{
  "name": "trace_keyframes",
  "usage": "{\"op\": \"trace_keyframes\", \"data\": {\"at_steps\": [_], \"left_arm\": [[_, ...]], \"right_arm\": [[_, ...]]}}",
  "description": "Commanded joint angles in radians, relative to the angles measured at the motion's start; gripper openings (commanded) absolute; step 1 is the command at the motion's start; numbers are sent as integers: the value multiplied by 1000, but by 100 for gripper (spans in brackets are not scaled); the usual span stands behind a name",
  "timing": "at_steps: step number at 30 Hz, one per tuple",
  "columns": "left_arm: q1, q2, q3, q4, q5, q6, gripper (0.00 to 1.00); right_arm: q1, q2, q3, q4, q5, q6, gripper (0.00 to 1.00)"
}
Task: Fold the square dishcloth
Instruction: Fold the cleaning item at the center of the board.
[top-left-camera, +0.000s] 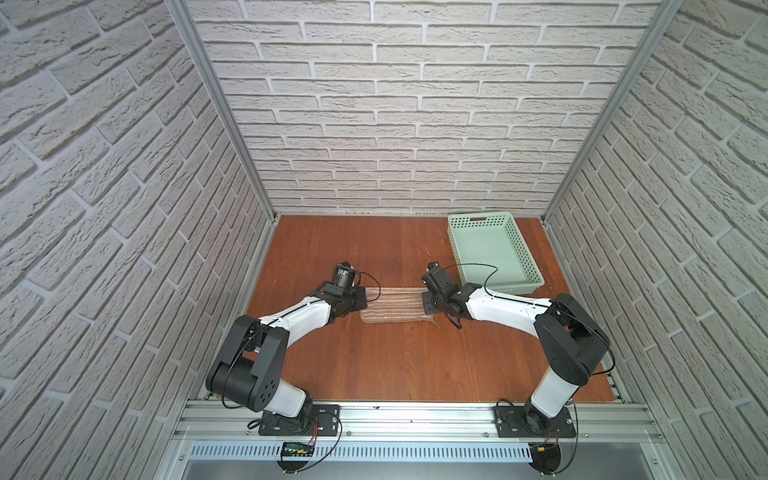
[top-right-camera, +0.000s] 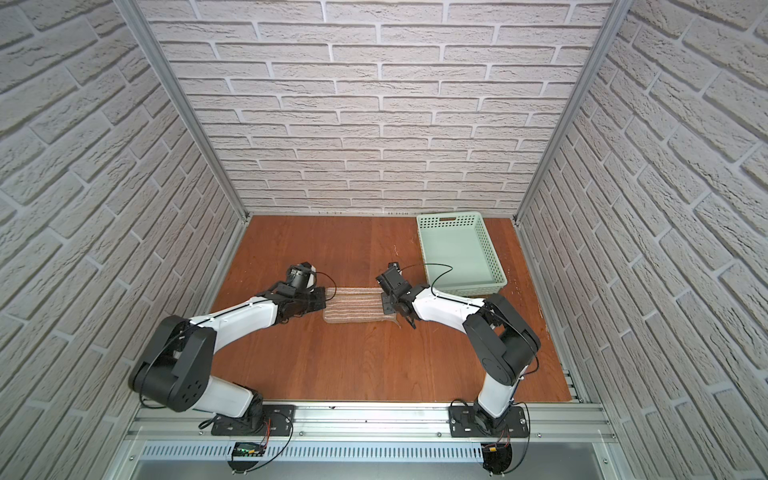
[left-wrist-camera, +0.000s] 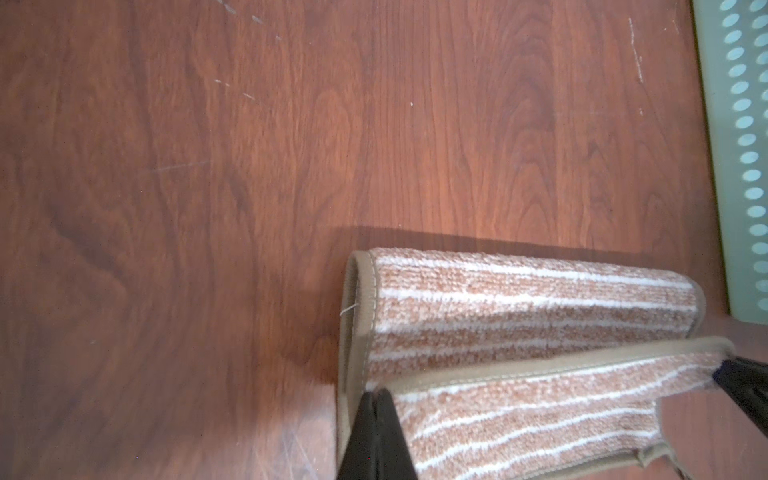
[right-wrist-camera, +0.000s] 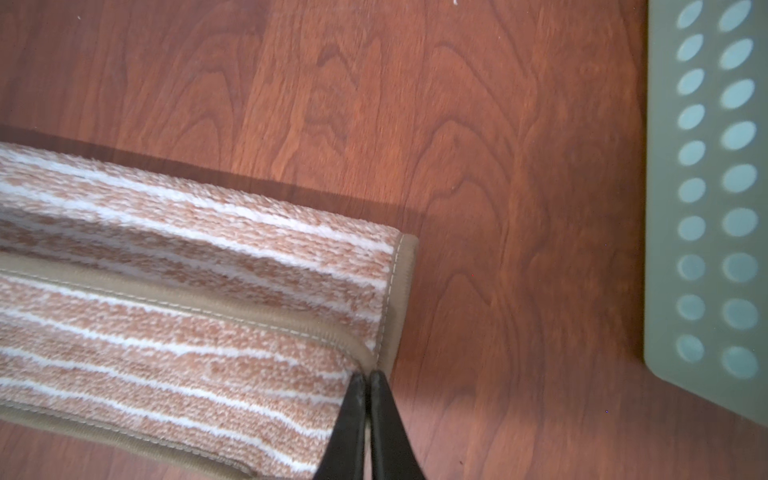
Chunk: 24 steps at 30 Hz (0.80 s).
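The left gripper (left-wrist-camera: 376, 399) and right gripper (right-wrist-camera: 368, 378) are tightly pinching the square dishcloth's (top-left-camera: 392, 307) raised hem mid-frame, ideally travelling level with the cloth taut.

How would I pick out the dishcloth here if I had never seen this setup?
Start at the reddish-brown wooden table. Near its middle, the square dishcloth is folded over on itself between the left gripper and the right gripper, each pinching a corner. It is the only soft thing there: tan with thin cream stripes, unlike the hard mint-green perforated basket nearby.
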Motion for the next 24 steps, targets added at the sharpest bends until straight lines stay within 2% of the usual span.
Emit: {"op": "trace_keyframes", "data": {"at_steps": [1, 4, 10, 14, 16, 24], "left_arm": [[-5, -3, -23, 19, -22, -21, 9], [-4, -11, -36, 29, -12, -33, 15], [-11, -24, -65, 44, 1, -70, 34], [-20, -56, -86, 41, 4, -88, 44], [-26, -74, -90, 28, -3, -96, 46], [-44, -191, -135, -49, -54, -142, 51]], "right_arm": [[15, -24, -21, 21, 18, 17, 9], [20, -24, -32, 29, 17, 23, 10], [35, -28, -51, 29, 19, 37, 16], [45, -51, -74, 29, 25, 47, 27], [51, -67, -88, 28, 30, 54, 31], [77, -155, -155, 1, 61, 85, 39]]}}
